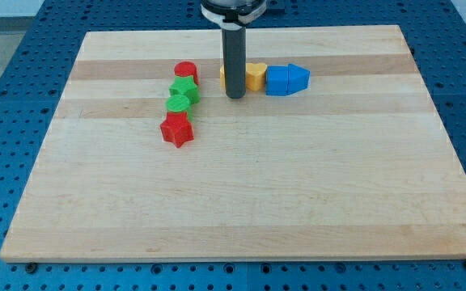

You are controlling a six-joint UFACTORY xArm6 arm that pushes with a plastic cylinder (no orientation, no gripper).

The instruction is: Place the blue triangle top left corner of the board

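1. Where my tip [235, 96] meets the board [241, 194], it stands just in front of a row of blocks, toward the view's bottom of them; the rod has no jaws and holds nothing.
2. Directly behind the rod sits a yellow block [254, 76], partly hidden by it; a sliver of yellow also shows on the rod's left, though I cannot tell whether that is a second block.
3. Right of the yellow block, touching it, is a blue cube [277, 80].
4. Touching the cube on its far side from my tip is the blue triangle [298, 78], the block farthest to the view's right.
5. Its long axis seems to run toward the view's top and bottom, and its point faces the view's right, away from my tip.
6. Left of my tip, near but apart from it, a column of four blocks runs down the view: a red cylinder [186, 71], a green block [186, 89], another green block [179, 103] and a red star-shaped block [176, 129].
7. That column leans slightly leftward as it descends.
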